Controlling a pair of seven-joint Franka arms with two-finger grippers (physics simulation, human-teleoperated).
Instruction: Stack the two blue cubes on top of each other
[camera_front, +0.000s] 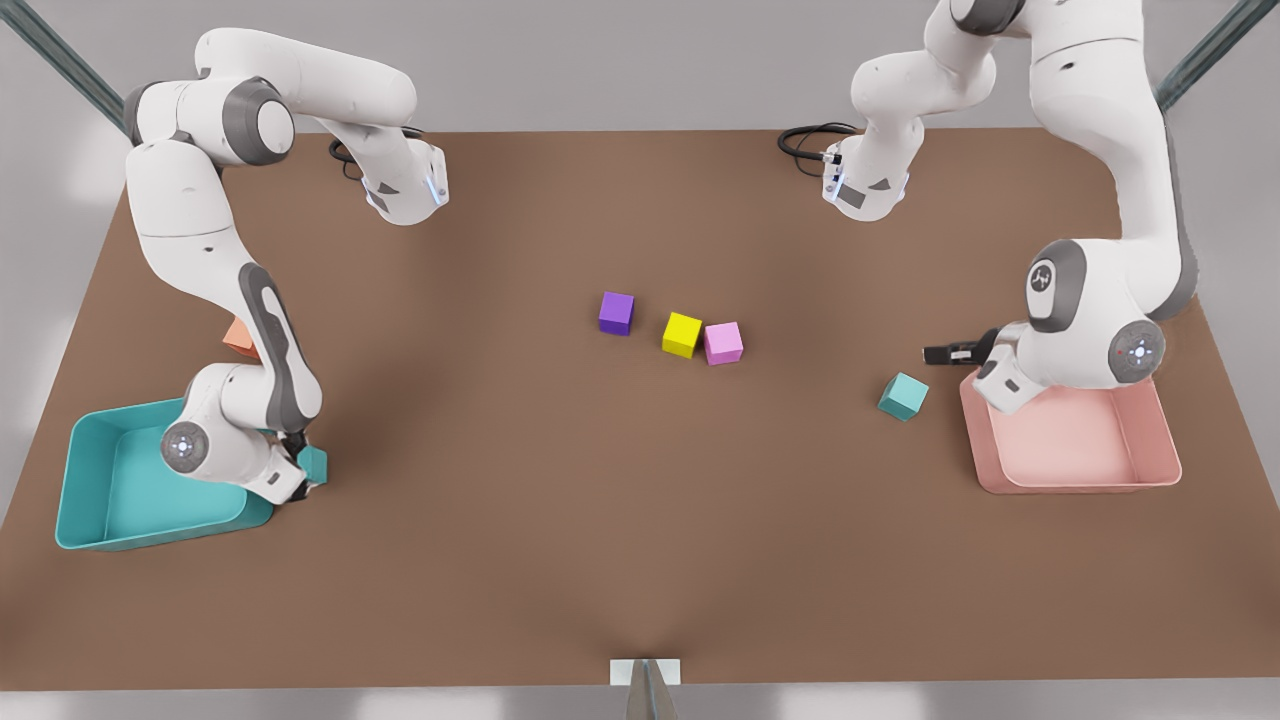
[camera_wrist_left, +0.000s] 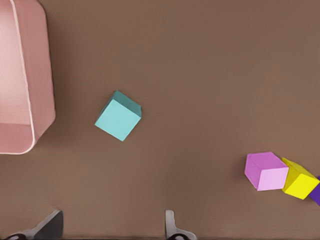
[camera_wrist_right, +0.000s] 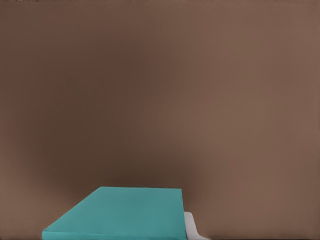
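One blue cube (camera_front: 903, 396) lies tilted on the brown table just off the pink bin's corner; the left wrist view shows this blue cube (camera_wrist_left: 118, 117) ahead of my left gripper (camera_wrist_left: 112, 229). That left gripper (camera_front: 945, 353) hovers open with nothing between its fingers. The other blue cube (camera_front: 314, 463) is at the teal bin's near corner on the front view's left, and my right gripper (camera_front: 302, 462) is shut on it. In the right wrist view this cube (camera_wrist_right: 120, 212) sits close up, with one finger (camera_wrist_right: 192, 227) against its side and the other finger hidden.
A purple cube (camera_front: 616, 312), a yellow cube (camera_front: 681, 334) and a pink cube (camera_front: 723, 343) sit together mid-table. An orange cube (camera_front: 240, 338) peeks from behind the arm on the front view's left. A teal bin (camera_front: 70, 480) and a pink bin (camera_front: 1070, 487) flank the table.
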